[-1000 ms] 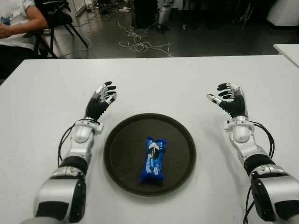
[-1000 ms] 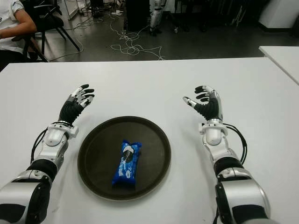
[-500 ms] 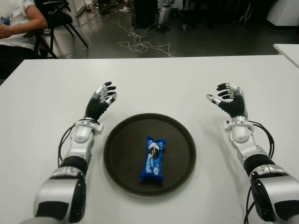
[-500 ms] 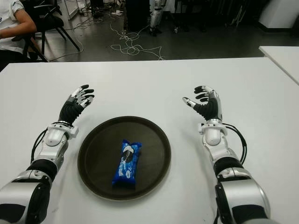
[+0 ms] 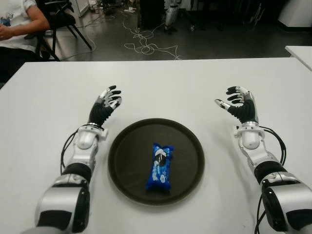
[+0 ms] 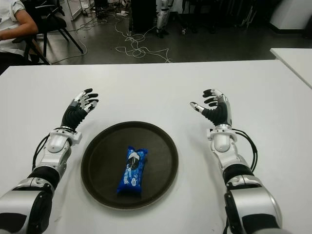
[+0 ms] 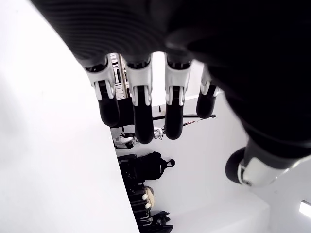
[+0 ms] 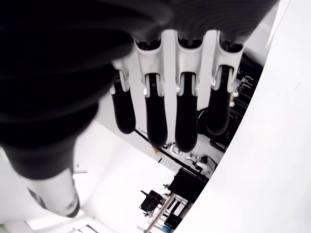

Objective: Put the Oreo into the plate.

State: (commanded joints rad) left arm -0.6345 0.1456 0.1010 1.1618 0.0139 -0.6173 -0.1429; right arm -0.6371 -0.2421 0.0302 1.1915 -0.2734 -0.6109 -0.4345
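Plainly, change: almost nothing has moved over the last second; both hands, the packet and the plate sit where they were, apart from a very slight shift of the right hand.

Oreo (image 5: 160, 166): the blue packet lies flat inside the plate, a little toward the robot from its middle, lengthwise roughly along the robot's line of sight, touching no hand.

Plate (image 5: 128, 146): dark and round, on the white table (image 5: 161, 83), between the 2 forearms.

Left hand (image 5: 107, 104): on the robot's left of the plate, just beyond its far-left rim, fingers spread and relaxed, holding nothing; its wrist view shows 4 straight fingers (image 7: 140, 116) with empty space under them.

Right hand (image 5: 239, 104): on the robot's right of the plate, well apart from the rim, fingers likewise extended with the thumb out to the side, empty; its wrist view shows straight fingers (image 8: 186, 116) and nothing in the palm.

Meaning for the task: with the packet already in the plate and both hands empty and clear of it, the placing looks done; I judge this a settled end pose, not a step in progress.

Risk: little; neither hand is near enough to nudge the packet or the plate.

Background: a seated person (image 5: 19, 24) at the far-left corner beyond the table, cables (image 5: 146, 44) on the floor.
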